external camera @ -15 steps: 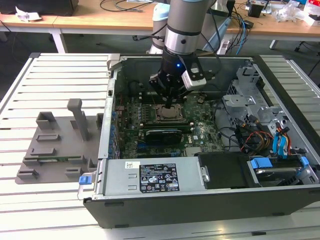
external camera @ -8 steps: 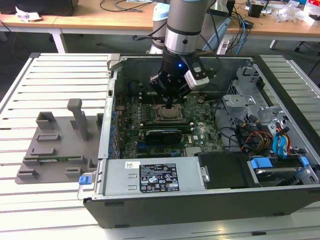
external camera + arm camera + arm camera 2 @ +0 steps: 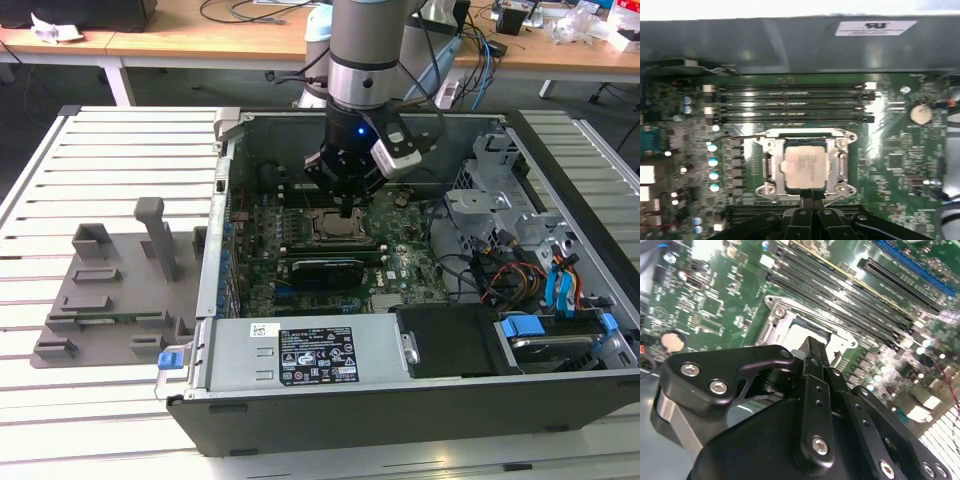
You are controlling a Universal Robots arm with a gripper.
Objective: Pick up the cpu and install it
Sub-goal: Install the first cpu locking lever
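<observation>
Black claw [image 3: 812, 194] hangs low with its two fingers [image 3: 806, 202] pressed together and nothing between them, right at the edge of the small flat square silver-grey cpu [image 3: 805, 167]. The cpu lies flat inside the shiny metal socket frame [image 3: 769, 167] on the green motherboard [image 3: 890, 150], so it looks already put in place. The grey arm [image 3: 365, 50] reaches down into the open black computer case [image 3: 400, 412] because the board sits at its bottom.

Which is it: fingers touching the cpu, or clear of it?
Cannot tell. In the first wrist view the shut fingers end at the edge of the cpu, but their height above it is hidden; neither contact nor a gap shows plainly.
</observation>
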